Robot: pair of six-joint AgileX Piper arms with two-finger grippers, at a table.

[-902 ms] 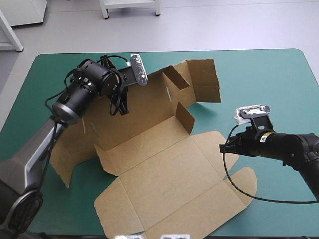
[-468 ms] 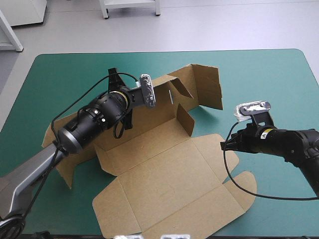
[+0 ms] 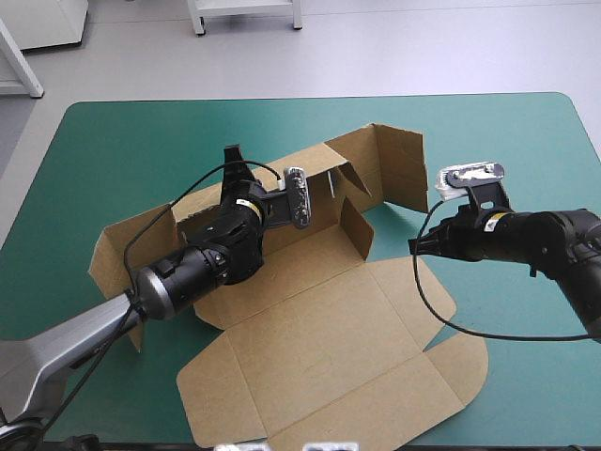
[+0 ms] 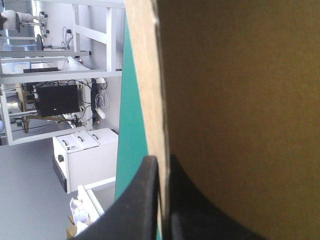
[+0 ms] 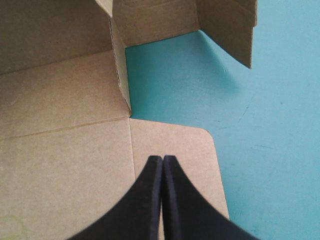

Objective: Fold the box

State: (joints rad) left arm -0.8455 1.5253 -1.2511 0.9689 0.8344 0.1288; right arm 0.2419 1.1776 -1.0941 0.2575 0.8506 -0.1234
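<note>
The brown box (image 3: 310,329) lies open on the teal-green cover, its lid flat toward the near edge. My left gripper (image 3: 233,162) is shut on the box, pinching the top edge of the long back wall (image 3: 202,221), which stands raised. In the left wrist view the black fingers (image 4: 150,200) clamp that board edge, and the brown wall (image 4: 240,100) fills the side ahead. My right gripper (image 3: 414,247) is shut and empty. It hovers well above the rounded right flap (image 5: 175,145), beside the small upright side flap (image 5: 120,75).
A tall end panel (image 3: 396,164) of the box stands upright at the far right, casting a shadow on the cover. Bare teal-green cover (image 3: 526,141) lies to the right and along the far edge (image 3: 141,122). The box's near corner reaches the table's front edge.
My left gripper has swung rightward and nearer with the back wall, tipping it more upright. The far-right panel stayed upright. The right gripper shifted slightly toward the box.
</note>
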